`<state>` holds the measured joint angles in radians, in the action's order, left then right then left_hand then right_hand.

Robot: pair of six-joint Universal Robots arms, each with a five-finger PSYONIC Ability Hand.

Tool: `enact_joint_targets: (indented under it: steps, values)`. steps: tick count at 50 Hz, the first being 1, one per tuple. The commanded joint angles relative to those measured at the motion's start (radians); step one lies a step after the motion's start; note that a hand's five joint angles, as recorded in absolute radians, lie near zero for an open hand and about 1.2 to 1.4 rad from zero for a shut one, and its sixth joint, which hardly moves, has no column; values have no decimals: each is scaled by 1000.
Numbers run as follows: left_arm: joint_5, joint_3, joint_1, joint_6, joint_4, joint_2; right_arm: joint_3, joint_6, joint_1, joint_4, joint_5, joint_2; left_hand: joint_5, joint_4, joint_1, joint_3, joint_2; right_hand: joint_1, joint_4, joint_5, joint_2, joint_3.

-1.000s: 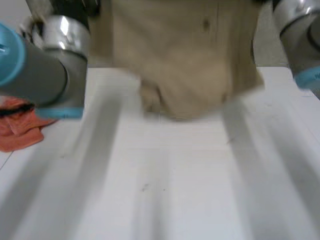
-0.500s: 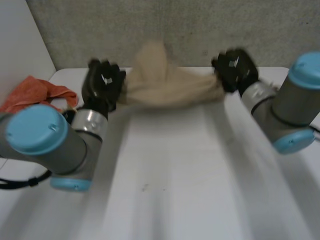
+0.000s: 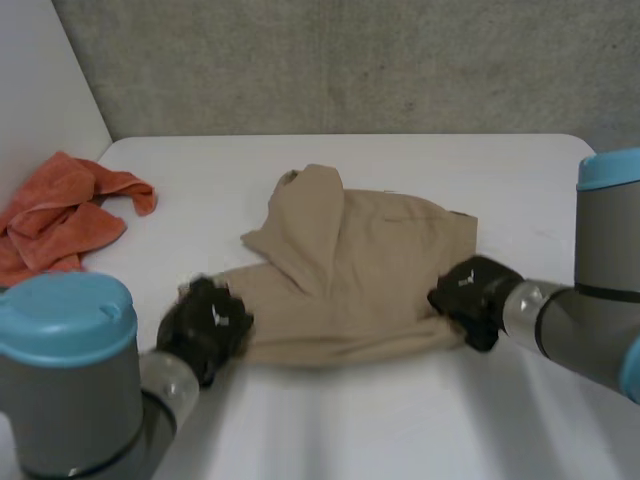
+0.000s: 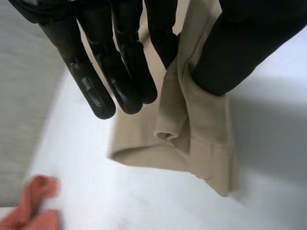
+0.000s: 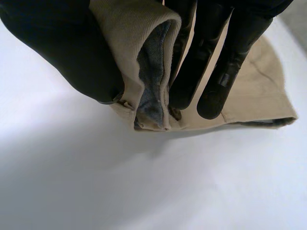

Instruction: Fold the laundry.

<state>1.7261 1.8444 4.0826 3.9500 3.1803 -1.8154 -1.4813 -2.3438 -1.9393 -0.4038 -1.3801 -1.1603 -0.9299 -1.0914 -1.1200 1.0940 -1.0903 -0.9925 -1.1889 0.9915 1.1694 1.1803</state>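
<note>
Pinching cloth between thumb and fingers, the left robot hand (image 3: 205, 325) grasps the tan garment (image 3: 370, 270) at its 7 o'clock corner. In the left wrist view a ribbed hem (image 4: 206, 124) bunches just beyond the thumb. The other fingers there are straight and lie over the cloth.

The right robot hand (image 3: 470, 298) grasps the same garment at its 4 o'clock corner. In its wrist view the thumb and fingers clamp a doubled edge, and a blue-grey lining (image 5: 152, 72) shows inside the fold.

The garment lies on the middle of the white tabletop (image 3: 330, 420), spread wide between the two hands, plain tan and softly creased. A flap (image 3: 310, 215) is folded over it, running up toward 11 o'clock, and its 6 o'clock edge is a rounded fold.

An orange towel (image 3: 60, 215) lies crumpled at 10 o'clock, well apart from the garment, by the tabletop's edge. Bare tabletop stretches at 6 o'clock in front of the garment and from 12 to 2 o'clock behind it, as far as the grey wall (image 3: 350, 60).
</note>
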Motion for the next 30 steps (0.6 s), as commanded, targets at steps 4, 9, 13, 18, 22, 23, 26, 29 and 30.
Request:
enact_joint_targets:
  steps: [4,9,13,18,22,23,26,29,30]
  values:
    - [18,-14,-58,-118,-114,8,-169,112,16,-20,3,-78,740,727,756,-730,726,-404,-207,230,227,216]
    - [9,-76,73,-155,15,47,-227,107,17,89,3,-84,897,884,912,-886,883,-404,-207,230,227,216]
    - [-69,-102,134,-166,84,38,-261,90,16,143,3,-96,882,869,898,-872,868,-404,-207,230,227,216]
    - [-247,-126,199,-196,148,-27,-277,51,14,189,7,-98,826,813,842,-816,812,-404,-207,230,227,216]
    - [-361,-184,242,-221,161,-122,-284,29,13,209,19,-96,715,702,731,-705,701,-404,-207,230,227,216]
    - [-391,-218,257,-224,153,-158,-287,28,13,212,23,-96,692,678,707,-681,677,-404,-207,230,227,216]
    - [-419,-264,278,-230,147,-220,-287,26,13,215,24,-96,627,614,643,-616,613,-404,-207,230,227,216]
    - [-436,-309,292,-233,142,-278,-290,26,13,220,24,-94,621,608,636,-610,607,-404,-207,230,227,216]
    - [-438,-320,294,-235,141,-289,-292,26,13,221,24,-94,624,611,639,-613,610,-404,-207,230,227,216]
